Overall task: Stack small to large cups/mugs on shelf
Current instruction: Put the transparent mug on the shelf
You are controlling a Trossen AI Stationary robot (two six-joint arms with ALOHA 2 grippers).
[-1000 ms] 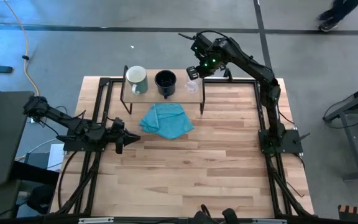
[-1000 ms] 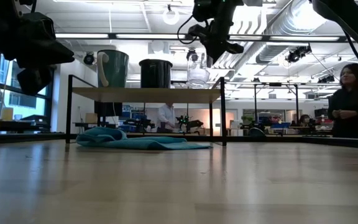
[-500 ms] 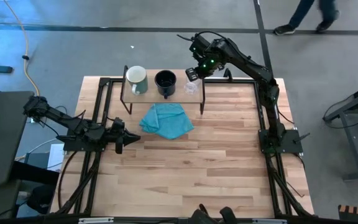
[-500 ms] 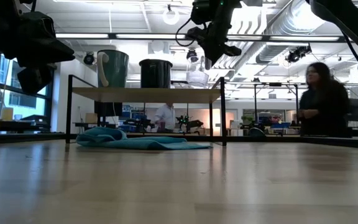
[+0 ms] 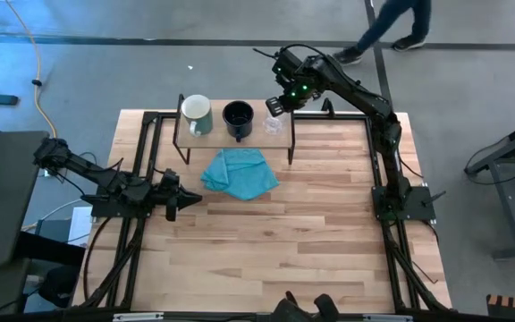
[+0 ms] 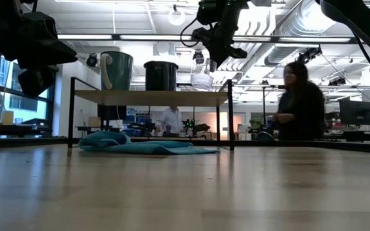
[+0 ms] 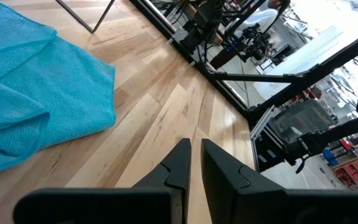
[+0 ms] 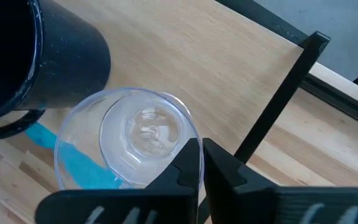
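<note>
Upper centre of high view | right gripper (image 5: 276, 105) jaws pinched together, apparently clear of glass cup (image 5: 274, 125), barely moved since | left gripper (image 5: 173, 199) near-closed, idle | stacking pending

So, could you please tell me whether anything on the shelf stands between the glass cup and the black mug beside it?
Nothing visible does. The glass cup, gripped at its rim by the right tool, sits right next to the black mug on the shelf, with only bare board between them.
</note>
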